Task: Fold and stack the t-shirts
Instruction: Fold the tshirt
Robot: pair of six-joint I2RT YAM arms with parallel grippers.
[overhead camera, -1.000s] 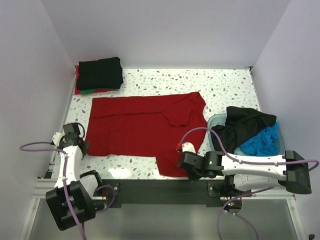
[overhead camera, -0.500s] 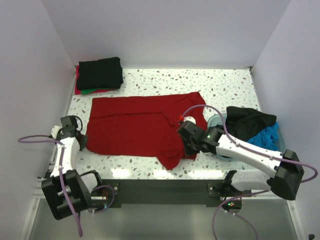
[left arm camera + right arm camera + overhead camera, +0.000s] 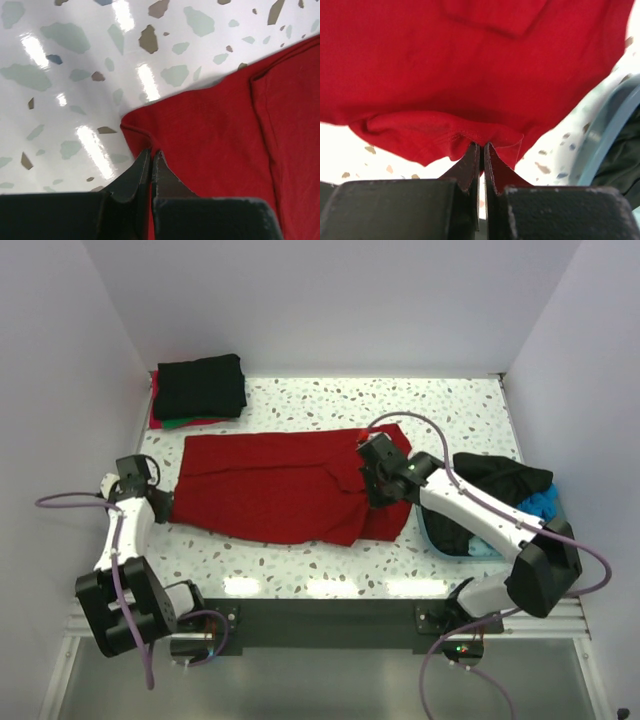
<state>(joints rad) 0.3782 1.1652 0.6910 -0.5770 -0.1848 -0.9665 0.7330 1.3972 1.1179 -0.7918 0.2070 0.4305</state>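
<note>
Top external: dark red t-shirt point(image 3: 270, 485) lies spread across the middle of the table point(image 3: 460, 415), long side running left to right.

- My left gripper point(image 3: 168, 506) is clamped on the shirt's near-left corner. Left wrist view shows the fingers pinched tight on the red edge.
- My right gripper point(image 3: 372, 483) is clamped on the hem and holds it over the right part of the shirt, so a flap is doubled over there. Right wrist view shows red cloth bunched between closed fingers.

Progress, my read: this shirt is on its first fold and not flat yet.
- Done: stack point(image 3: 200, 387) at the far-left corner.
- Left: finish the red one, put it on the stack, then empty the basin point(image 3: 607, 127) at the right edge.

Count:
- Stack: 3 layers visible. Black on top, green sliver point(image 3: 190, 423), red sliver point(image 3: 155, 410).
- On the table: 1 dark red.
- In the basin: black shirt point(image 3: 495, 478) and blue shirt point(image 3: 540, 502), 2 visible. Can't tell if there are more underneath.
- Basin: 1.
</note>
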